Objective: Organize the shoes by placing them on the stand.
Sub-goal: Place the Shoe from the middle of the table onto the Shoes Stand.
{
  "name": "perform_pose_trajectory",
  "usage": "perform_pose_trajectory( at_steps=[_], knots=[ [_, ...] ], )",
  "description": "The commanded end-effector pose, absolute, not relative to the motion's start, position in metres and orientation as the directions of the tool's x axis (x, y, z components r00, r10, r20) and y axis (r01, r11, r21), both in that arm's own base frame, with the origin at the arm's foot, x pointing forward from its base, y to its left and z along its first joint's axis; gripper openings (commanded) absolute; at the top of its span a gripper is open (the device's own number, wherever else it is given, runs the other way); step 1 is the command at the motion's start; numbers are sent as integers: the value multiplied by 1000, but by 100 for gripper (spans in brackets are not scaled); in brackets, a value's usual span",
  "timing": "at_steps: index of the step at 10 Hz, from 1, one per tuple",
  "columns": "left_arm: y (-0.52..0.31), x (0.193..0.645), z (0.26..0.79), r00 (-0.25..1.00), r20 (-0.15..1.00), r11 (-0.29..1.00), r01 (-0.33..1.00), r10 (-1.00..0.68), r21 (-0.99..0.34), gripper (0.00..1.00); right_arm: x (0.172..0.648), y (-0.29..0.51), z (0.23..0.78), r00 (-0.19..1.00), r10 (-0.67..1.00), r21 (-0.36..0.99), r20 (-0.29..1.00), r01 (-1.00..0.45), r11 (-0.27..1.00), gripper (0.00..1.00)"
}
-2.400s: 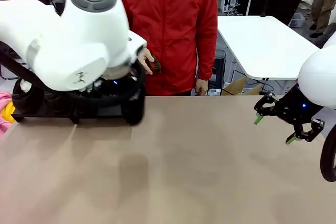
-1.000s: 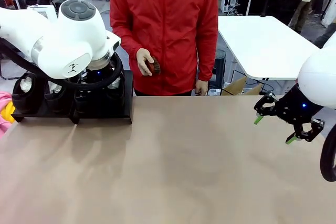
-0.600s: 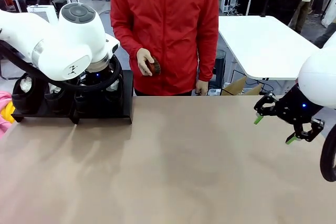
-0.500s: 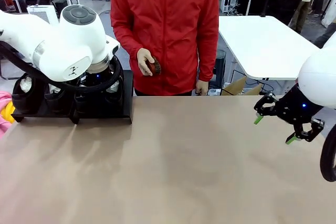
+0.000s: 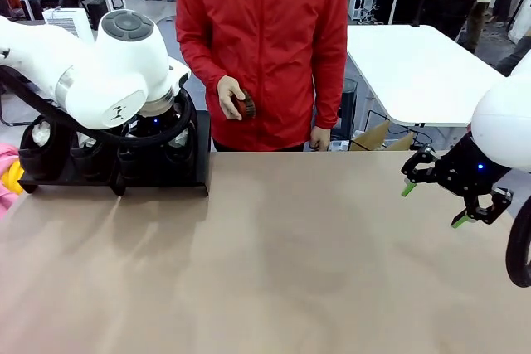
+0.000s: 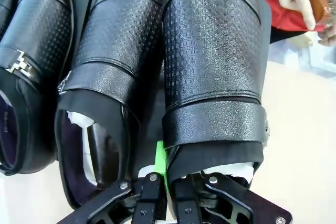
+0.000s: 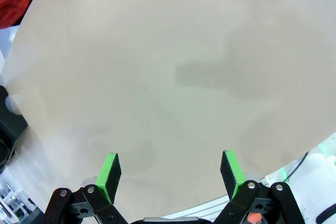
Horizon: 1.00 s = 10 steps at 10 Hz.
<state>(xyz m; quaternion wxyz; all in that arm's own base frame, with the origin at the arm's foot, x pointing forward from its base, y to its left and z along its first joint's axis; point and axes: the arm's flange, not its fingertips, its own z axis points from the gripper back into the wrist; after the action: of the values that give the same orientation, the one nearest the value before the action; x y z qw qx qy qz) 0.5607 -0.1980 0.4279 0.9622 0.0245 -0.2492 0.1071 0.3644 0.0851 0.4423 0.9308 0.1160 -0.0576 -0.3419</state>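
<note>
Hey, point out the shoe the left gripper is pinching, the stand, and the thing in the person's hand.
shoe [image 6: 212, 72], left wrist view, on its textured upper.
stand [image 5: 202, 155], front view, on its right end wall.
brown object [image 5: 243, 106], front view, on the part showing beside the person's fingers.

Left arm over the shoe stand, right gripper apart

Beside the person's hand [image 5: 231, 97], 4 shoes [image 5: 51, 145] sit on the stand [image 5: 199, 173] under the left arm [image 5: 108, 72]; far across, the right gripper [image 5: 438, 202] hangs with jaws spread above the table [image 5: 274, 263].
</note>
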Motion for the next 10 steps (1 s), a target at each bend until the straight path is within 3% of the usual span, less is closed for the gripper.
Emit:
perform_pose_trajectory(
  at_steps=[1,2,3,10],
  knots=[
    [-198,566,432,847,489,972,-234,208,-8,5,365,85,442,766,-642,264,30,613,744,100],
    [-198,566,433,848,489,972,-235,206,-2,24,365,85,442,766,-642,264,30,613,744,100],
    [-198,567,432,848,490,972,-235,203,4,36,365,85,442,766,-642,264,30,613,744,100],
    [-209,539,453,831,531,976,-214,165,33,36,365,85,442,766,-642,264,30,613,744,100]
  ],
)
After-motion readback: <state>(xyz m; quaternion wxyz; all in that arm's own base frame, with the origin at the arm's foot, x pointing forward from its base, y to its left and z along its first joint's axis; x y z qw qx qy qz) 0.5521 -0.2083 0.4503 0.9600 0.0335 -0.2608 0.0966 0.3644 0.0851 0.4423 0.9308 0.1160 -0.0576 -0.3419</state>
